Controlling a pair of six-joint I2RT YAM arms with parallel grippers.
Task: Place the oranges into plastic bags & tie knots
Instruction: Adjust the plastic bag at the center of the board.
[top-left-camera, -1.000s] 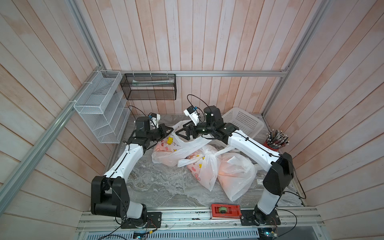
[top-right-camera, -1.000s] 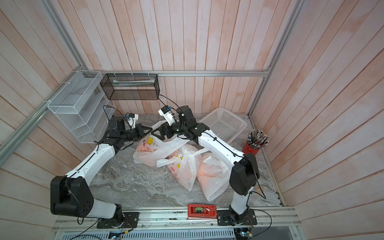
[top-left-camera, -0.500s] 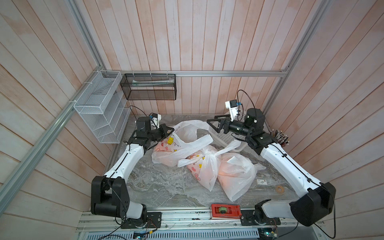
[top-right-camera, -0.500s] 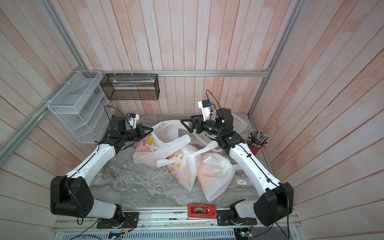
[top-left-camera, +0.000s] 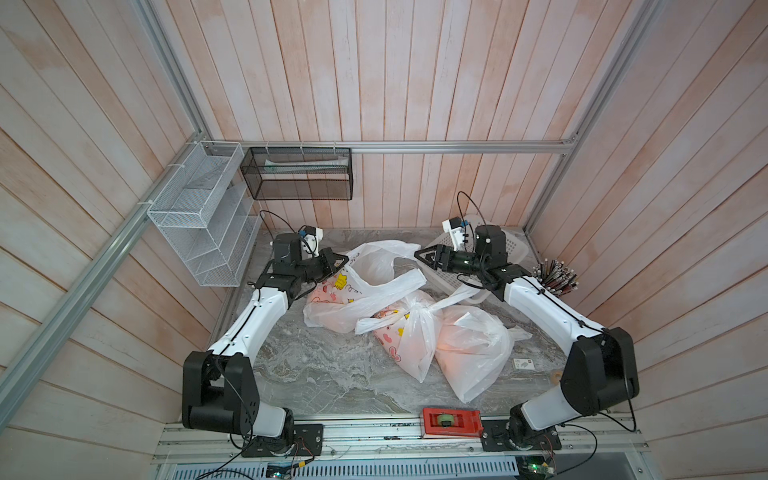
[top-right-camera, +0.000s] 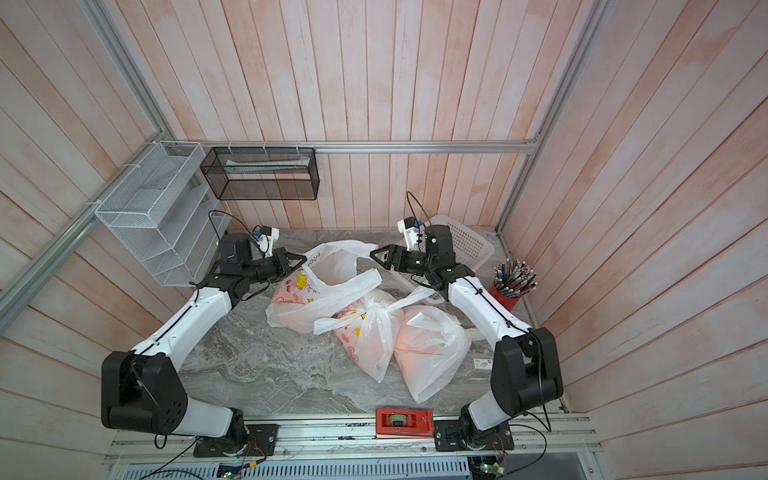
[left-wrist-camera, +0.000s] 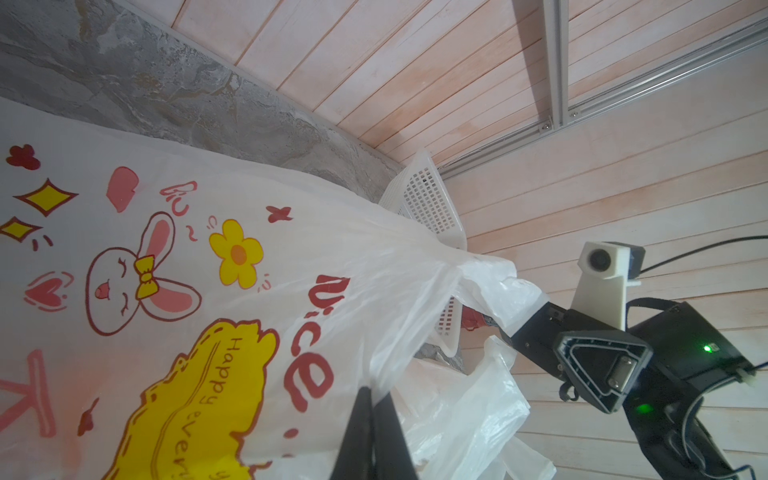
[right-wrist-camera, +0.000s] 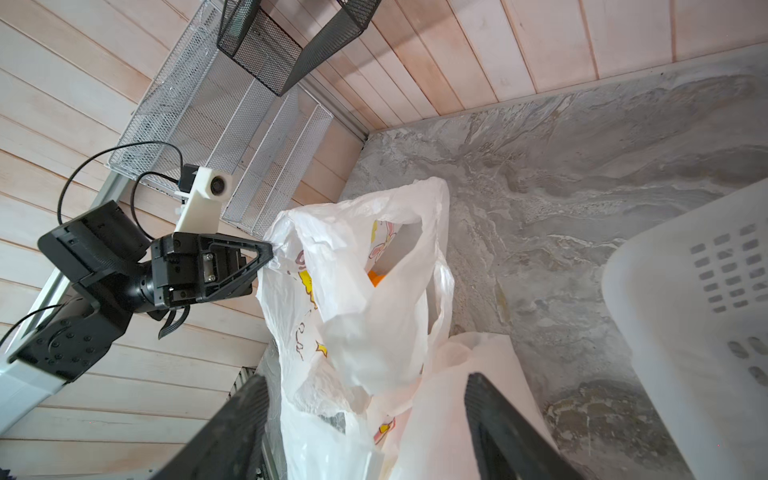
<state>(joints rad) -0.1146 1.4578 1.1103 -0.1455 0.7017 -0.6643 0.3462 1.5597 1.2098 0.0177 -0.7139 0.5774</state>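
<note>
Top views: printed bag (top-left-camera: 374, 266) stands open on the table (top-left-camera: 324, 374) toward 12 o'clock. Left gripper (top-left-camera: 343, 261), at the bag's 9 o'clock, is clamped on its rim. Right gripper (top-left-camera: 419, 255), at the bag's 2 o'clock, has its jaws spread with bag plastic between them. Right wrist view: one orange (right-wrist-camera: 378, 279) shows inside. Tied bags (top-left-camera: 473, 353) lie toward 5 o'clock, white basket (top-left-camera: 515, 245) at 1 o'clock.
</note>
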